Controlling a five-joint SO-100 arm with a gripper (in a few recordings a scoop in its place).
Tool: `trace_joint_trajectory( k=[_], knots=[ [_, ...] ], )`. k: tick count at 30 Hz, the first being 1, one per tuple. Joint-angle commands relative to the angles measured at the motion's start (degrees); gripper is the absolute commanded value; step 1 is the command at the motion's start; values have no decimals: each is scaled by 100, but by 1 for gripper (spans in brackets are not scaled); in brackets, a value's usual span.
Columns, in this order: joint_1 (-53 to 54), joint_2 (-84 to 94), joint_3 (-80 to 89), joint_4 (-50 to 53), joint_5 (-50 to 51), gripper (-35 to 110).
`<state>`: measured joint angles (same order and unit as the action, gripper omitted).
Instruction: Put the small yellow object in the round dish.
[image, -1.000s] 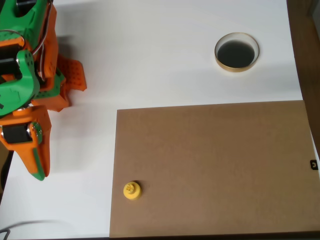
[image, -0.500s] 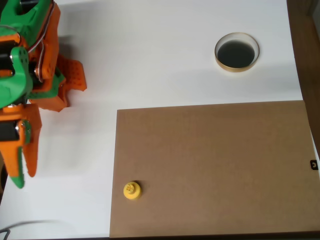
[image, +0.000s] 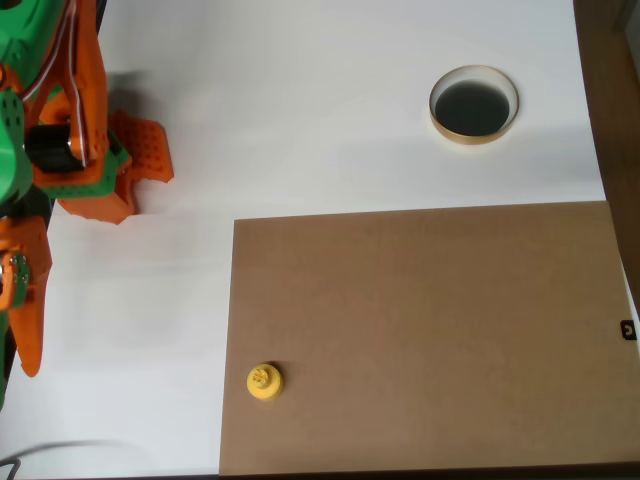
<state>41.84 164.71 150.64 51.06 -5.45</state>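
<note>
I am at the start, nothing picked up yet; my hand (image: 20, 335) sits at the left edge and it is opening; the small yellow object (image: 264, 381) lies to its right on the brown board (image: 430, 330); the round dish (image: 474, 104) waits far beyond; next I must reach over and come down on the yellow piece.

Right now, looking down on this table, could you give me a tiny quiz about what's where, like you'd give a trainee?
1. True or false: the small yellow object lies inside the round dish.
2. What does the yellow object rest on: (a) white table, (b) brown board?
3. At which picture edge is the orange and green arm?

Key: 1 false; 2 b, near the board's lower left corner; 3 left.
</note>
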Motion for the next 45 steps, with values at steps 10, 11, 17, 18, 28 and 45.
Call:
trace_joint_trajectory(
  k=[10, 11, 17, 18, 28, 45],
  knots=[
    [-844, -1512, -1362, 35, -343, 28],
    [-914, -1670, -1433, 35, -343, 28],
    [-1354, -2452, -1837, 123, -422, 29],
    [-1424, -2584, -1916, 149, -422, 29],
    [-1811, -3964, -2821, 483, -439, 31],
    [-2654, -5889, -4412, 1257, -457, 31]
  ],
)
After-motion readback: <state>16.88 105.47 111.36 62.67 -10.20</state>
